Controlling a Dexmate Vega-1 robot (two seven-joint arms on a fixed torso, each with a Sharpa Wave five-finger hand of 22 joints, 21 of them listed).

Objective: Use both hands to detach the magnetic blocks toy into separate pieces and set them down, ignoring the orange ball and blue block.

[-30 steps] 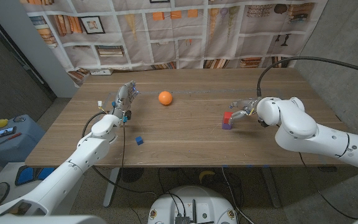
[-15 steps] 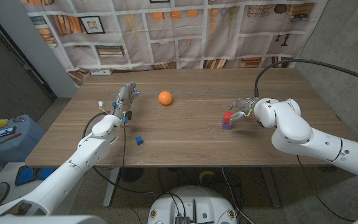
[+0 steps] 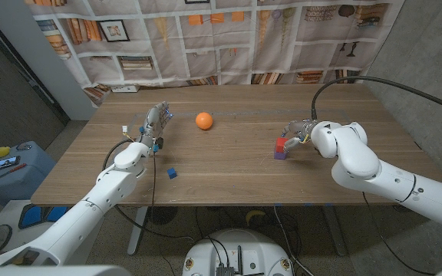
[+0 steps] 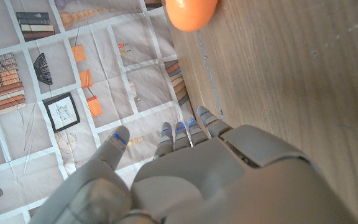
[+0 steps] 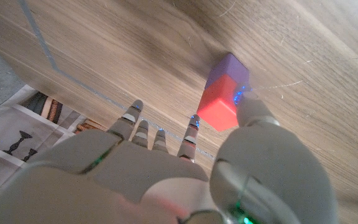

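The magnetic blocks toy (image 3: 281,147), a red piece joined to a purple one, stands on the table right of centre. My right hand (image 3: 301,131) is just beside it on its right, fingers spread. In the right wrist view the thumb tip touches the toy (image 5: 223,93) at its seam and a fingertip (image 5: 193,122) is close to the red end; the toy still rests on the wood. My left hand (image 3: 154,121) is over the table's left part with fingers straight and apart, holding nothing. In the left wrist view that hand (image 4: 191,177) points toward the table's far edge.
The orange ball (image 3: 204,120) lies at the back middle, right of my left hand, and also shows in the left wrist view (image 4: 191,11). A small blue block (image 3: 172,173) sits near the front left. A printed bookshelf backdrop (image 3: 229,38) hangs behind the table.
My right arm has shifted a little to the left, bringing the hand closer against the toy. The left hand, ball and blue block have not moved.
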